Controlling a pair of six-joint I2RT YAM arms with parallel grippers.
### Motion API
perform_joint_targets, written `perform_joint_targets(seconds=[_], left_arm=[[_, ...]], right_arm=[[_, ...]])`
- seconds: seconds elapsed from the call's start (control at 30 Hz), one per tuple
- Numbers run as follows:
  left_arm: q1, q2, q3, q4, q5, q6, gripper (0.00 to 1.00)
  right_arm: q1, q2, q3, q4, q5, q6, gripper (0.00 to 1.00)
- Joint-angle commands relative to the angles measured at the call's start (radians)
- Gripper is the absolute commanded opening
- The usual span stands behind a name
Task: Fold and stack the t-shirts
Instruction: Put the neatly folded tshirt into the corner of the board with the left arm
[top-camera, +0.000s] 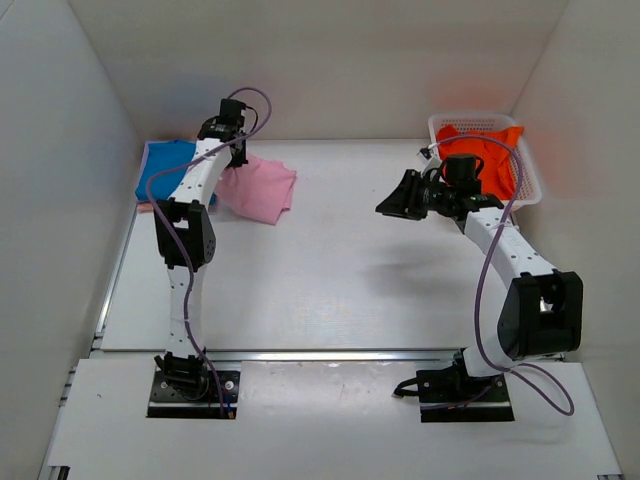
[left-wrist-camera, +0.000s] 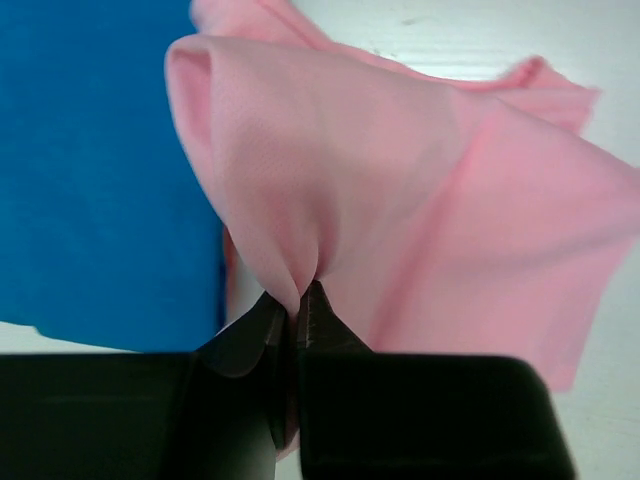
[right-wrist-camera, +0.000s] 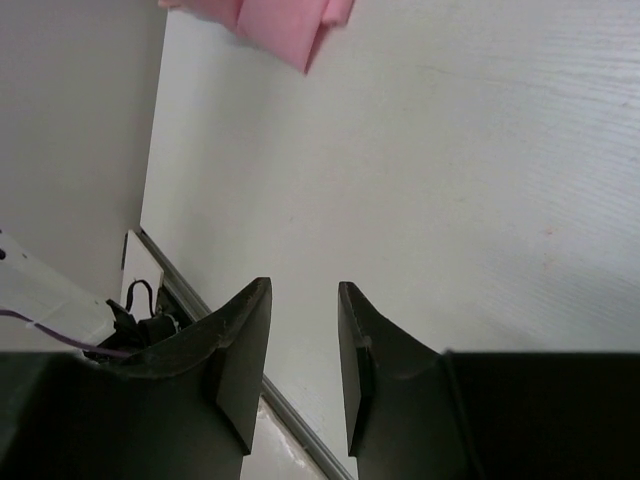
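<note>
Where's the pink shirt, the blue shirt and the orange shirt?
pink shirt (top-camera: 262, 192): top view, on its flat middle.
blue shirt (top-camera: 162, 157): top view, on its far left part.
orange shirt (top-camera: 490, 150): top view, on its crumpled middle.

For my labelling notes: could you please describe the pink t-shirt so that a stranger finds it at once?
Look to the far left corner of the white table, where a blue t-shirt lies flat. The pink t-shirt lies just right of it, crumpled; only it is pinched by the left gripper.
</note>
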Motion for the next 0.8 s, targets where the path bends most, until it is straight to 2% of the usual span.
perform_joint_targets(seconds=[0.0, 0.3, 0.77], left_arm=[[0.038, -0.083, 0.035, -0.003, -0.022, 0.026, 0.0], [0.129, -0.112, 0.12, 0.018, 0.004, 0.029, 0.0], [0.239, -0.199, 0.157, 0.092, 0.052, -0.009, 0.0]], right_arm=[[0.01, -0.032, -0.022, 0.038, -0.013, 0.027, 0.3], [0.051, -0.011, -0.059, 0.075, -0.018, 0.049, 0.29], [0.091, -0.002, -0.085, 0.09, -0.024, 0.072, 0.28]])
